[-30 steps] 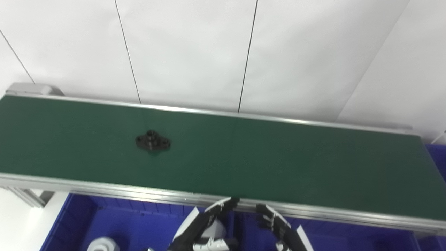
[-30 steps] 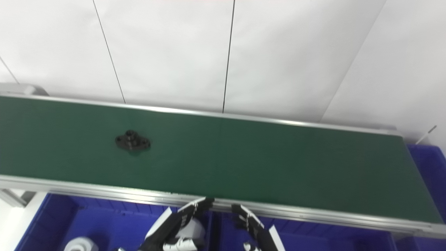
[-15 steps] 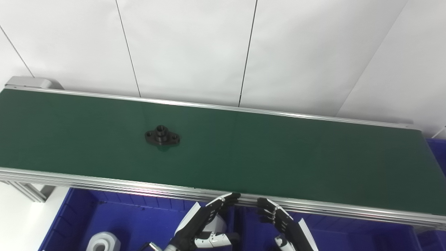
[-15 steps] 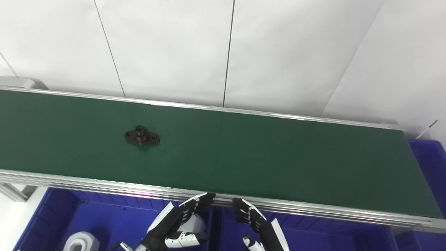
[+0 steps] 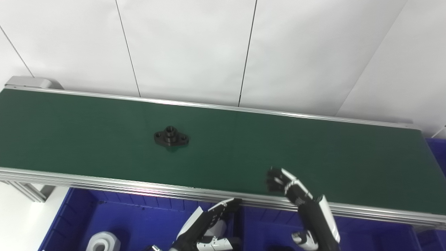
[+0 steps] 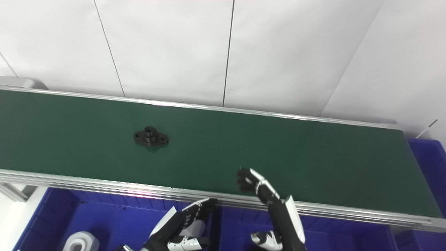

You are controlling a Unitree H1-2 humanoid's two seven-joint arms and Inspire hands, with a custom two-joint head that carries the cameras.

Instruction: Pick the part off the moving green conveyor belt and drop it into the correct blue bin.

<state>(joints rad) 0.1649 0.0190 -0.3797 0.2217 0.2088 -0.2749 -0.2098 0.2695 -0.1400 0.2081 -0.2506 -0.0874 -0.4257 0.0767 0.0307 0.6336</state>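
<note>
The black flanged part (image 5: 171, 136) lies mid-belt on the green conveyor (image 5: 313, 153), well left of the right hand (image 5: 296, 190), which should wait in its path and close around the raised hub. That hand hangs over the belt's near edge, fingers seemingly curled, empty; the left hand (image 5: 205, 226) rests low over a blue bin (image 5: 132, 223), fingers extended, holding nothing

Black-fingered left hand (image 5: 205, 226) and right hand (image 5: 296, 193), white shell plates.
</note>
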